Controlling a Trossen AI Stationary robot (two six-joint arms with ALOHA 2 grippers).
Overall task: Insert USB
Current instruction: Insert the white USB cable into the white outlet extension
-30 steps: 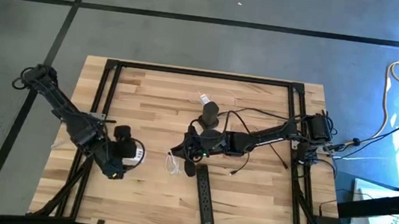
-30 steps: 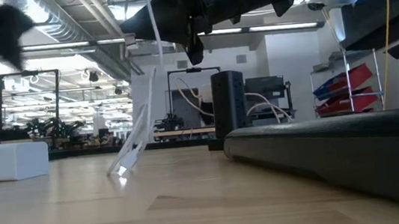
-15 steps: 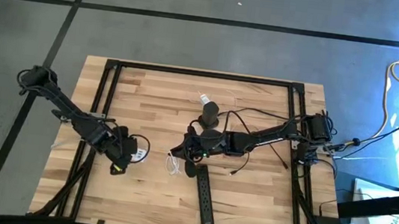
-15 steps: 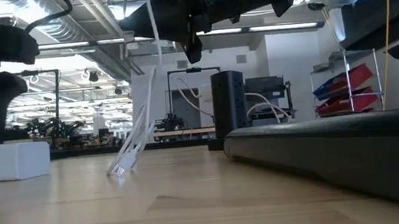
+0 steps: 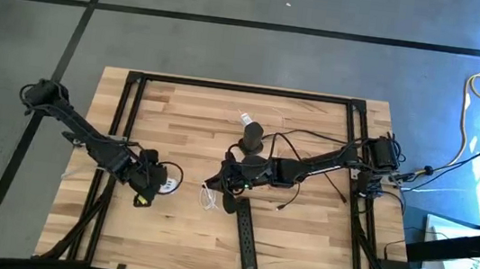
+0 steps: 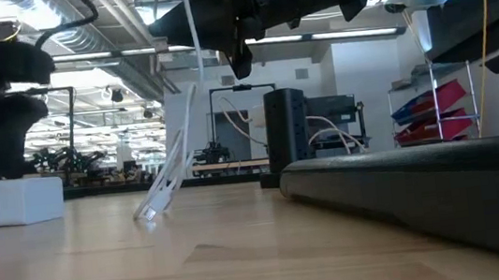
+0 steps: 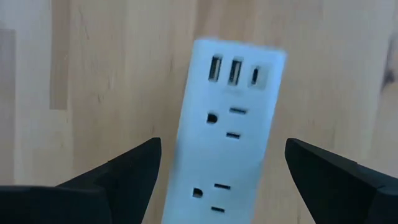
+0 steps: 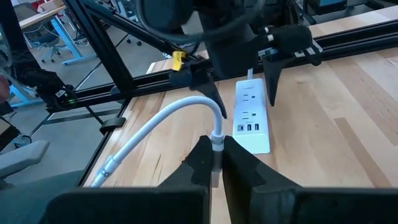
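Now, left gripper: hovering low over the white power block, fingers standing wide apart, one to each side of the block, not touching it.
White power block: lying flat on the bench, left of the middle, nearer the front edge than the back; USB ports at the end facing away from the left wrist, two outlets behind them.
Right gripper: hanging near the bench's middle, raised off the surface, fingers pressed together on the white USB cable.
White USB cable: pinched at its plug end, arching away from the right gripper and trailing down to the bench; plug pointing down toward the bench, well apart from the block's port end.
Black power strip: lying toward the front edge, right of the block.
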